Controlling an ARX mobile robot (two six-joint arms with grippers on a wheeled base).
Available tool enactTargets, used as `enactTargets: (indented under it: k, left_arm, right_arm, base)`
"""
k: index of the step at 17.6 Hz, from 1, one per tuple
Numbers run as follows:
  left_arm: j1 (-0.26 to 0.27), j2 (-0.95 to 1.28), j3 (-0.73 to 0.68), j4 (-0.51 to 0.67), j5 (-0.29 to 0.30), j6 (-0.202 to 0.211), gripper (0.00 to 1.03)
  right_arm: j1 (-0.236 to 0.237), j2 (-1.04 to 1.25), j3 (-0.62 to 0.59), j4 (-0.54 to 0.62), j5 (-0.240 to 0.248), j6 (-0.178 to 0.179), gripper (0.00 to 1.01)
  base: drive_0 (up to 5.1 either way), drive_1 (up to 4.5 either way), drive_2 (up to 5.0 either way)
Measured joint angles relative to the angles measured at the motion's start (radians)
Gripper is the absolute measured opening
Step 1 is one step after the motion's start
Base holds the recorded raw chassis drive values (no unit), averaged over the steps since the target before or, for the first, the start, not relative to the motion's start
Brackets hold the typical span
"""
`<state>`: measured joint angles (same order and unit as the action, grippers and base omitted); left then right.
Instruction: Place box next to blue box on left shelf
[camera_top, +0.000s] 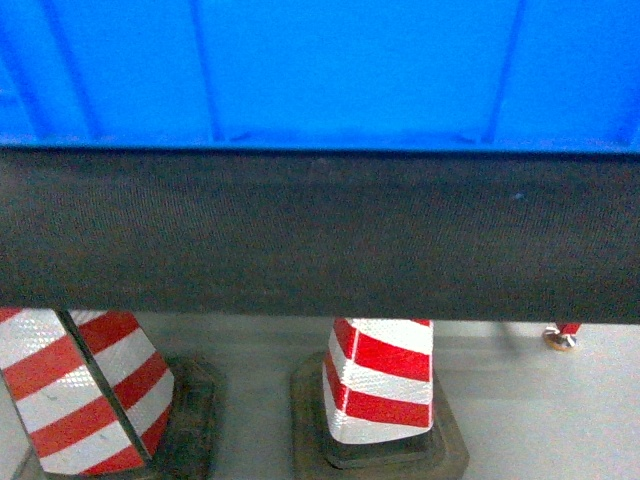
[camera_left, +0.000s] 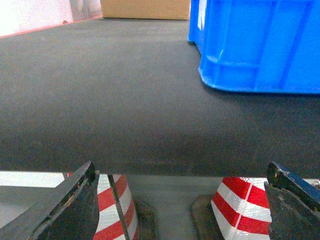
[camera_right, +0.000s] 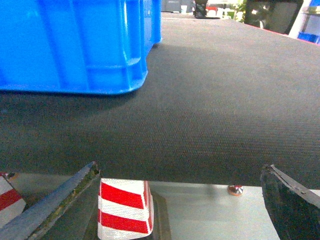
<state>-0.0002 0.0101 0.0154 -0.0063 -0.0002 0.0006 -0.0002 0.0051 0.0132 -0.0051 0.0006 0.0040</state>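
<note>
The box (camera_top: 320, 70), a bright-blue ribbed crate, stands on the dark shelf (camera_top: 320, 230) and fills the top of the head view. It sits at the right in the left wrist view (camera_left: 260, 45) and at the left in the right wrist view (camera_right: 70, 45). My left gripper (camera_left: 181, 170) is open, level with the shelf's front edge, left of the crate and apart from it. My right gripper (camera_right: 181, 167) is open too, right of the crate. Both hold nothing. Neither gripper appears in the head view.
Red-and-white striped cones (camera_top: 85, 390) (camera_top: 380, 380) stand on the grey floor under the shelf's front edge. A metal foot (camera_top: 562, 338) shows at the right. A cardboard box (camera_left: 145, 9) sits at the far back of the shelf. Bare shelf mat (camera_right: 225, 90) lies either side of the crate.
</note>
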Motion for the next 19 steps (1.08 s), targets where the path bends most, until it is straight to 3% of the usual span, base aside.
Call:
enactTargets:
  k: [19]
  left_arm:
    - [0.000,0.000,0.000,0.002,0.000,0.000,0.98]
  right_arm:
    - [0.000,0.000,0.000,0.000,0.000,-0.002,0.98]
  base:
    - [0.0,0.00,0.0]
